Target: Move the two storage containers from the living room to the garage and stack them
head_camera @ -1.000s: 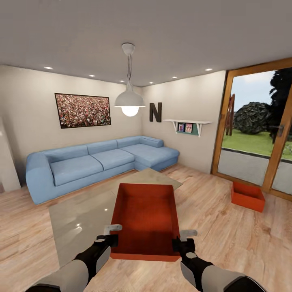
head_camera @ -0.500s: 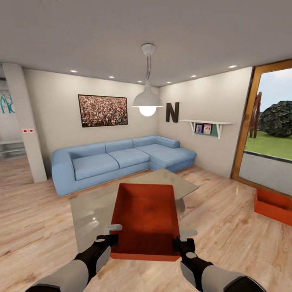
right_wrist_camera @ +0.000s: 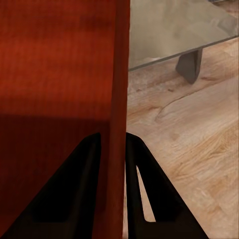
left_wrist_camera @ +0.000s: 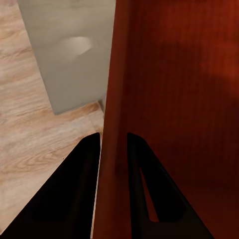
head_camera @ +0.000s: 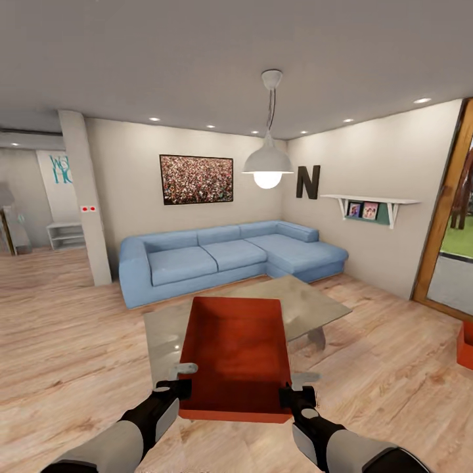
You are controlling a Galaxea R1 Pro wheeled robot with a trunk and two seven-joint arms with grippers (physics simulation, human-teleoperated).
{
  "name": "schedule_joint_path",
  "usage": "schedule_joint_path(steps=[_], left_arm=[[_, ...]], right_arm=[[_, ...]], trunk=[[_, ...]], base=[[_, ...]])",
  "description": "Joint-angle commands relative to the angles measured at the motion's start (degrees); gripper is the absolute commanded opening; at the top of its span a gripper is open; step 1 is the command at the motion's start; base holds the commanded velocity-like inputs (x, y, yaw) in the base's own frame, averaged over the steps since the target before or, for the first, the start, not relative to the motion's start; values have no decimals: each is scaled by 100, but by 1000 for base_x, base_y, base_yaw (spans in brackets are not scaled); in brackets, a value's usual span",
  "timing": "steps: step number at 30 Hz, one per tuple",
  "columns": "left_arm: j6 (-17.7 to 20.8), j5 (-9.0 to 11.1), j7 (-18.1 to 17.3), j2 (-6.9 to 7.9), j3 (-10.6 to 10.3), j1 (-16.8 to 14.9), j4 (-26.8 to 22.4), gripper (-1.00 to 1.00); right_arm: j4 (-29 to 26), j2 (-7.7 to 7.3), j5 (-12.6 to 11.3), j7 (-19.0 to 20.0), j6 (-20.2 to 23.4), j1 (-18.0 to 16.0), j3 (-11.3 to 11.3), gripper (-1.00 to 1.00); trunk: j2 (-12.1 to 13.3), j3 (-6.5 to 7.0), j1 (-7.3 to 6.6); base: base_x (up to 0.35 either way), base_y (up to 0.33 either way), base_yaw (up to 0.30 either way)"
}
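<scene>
I hold one orange-red storage container (head_camera: 236,355) level in front of me, above the light wood planks of the living room. My left gripper (head_camera: 182,389) is shut on its left wall (left_wrist_camera: 112,99), one finger on each side. My right gripper (head_camera: 289,395) is shut on its right wall (right_wrist_camera: 119,99) the same way. A corner of the second storage container (head_camera: 466,347) rests on the planks at the far right edge, near the glass door.
A low glass coffee table (head_camera: 315,305) stands just beyond the held box, its leg (right_wrist_camera: 190,64) close to my right gripper. Behind it is a blue corner sofa (head_camera: 223,257). A white pillar (head_camera: 85,203) and an opening to another room lie at the left.
The whole view has swung left: sofa, table and lamp slid right, the second container moved to the frame's edge, and the pillar and side room came into view. My grip on the box is unchanged.
</scene>
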Motion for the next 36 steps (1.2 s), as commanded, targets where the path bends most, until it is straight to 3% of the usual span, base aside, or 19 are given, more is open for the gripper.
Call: schedule_joint_path(steps=[1, 36], left_arm=[[36, -55, 136, 34, 151, -5, -23, -100], [36, 33, 133, 34, 150, -5, -23, -100]], right_arm=[[-5, 2, 50, 5, 0, -4, -158, -100], [-5, 2, 54, 6, 0, -2, -156, -100]], trunk=[[-8, -10, 2], [-8, -10, 2]], base=[[0, 0, 277], [0, 0, 277]])
